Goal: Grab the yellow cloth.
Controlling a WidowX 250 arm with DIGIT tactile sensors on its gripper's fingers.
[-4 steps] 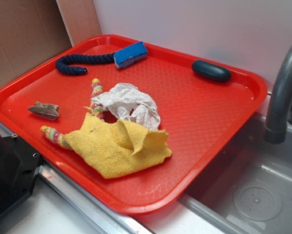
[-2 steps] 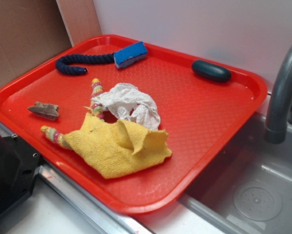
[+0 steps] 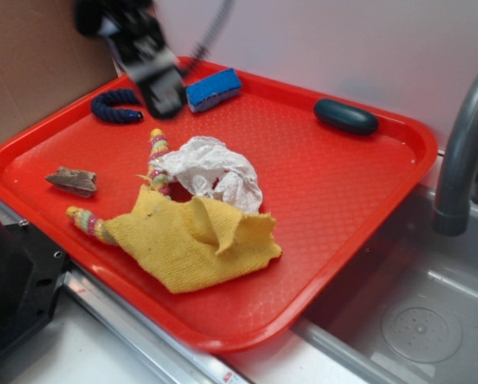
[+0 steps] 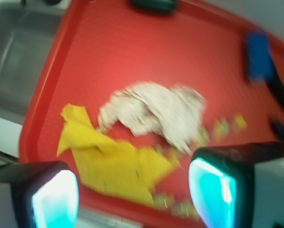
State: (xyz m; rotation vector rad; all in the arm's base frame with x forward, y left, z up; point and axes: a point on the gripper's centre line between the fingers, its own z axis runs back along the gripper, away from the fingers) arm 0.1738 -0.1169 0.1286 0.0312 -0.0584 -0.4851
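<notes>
Overhead, the black gripper (image 3: 165,102) is held with jaws apart at eleven o'clock of the rumpled mustard-yellow terry cloth (image 3: 193,242), which is spread untouched on the red plastic tray's (image 3: 327,200) near edge.

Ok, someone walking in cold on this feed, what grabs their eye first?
The bright red tray fills the frame. On its near side lies the rumpled yellow cloth, with the white tissue crumpled just behind it. The gripper, blurred and jaws open, hangs over the far-left corner by the blue sponge.
</notes>
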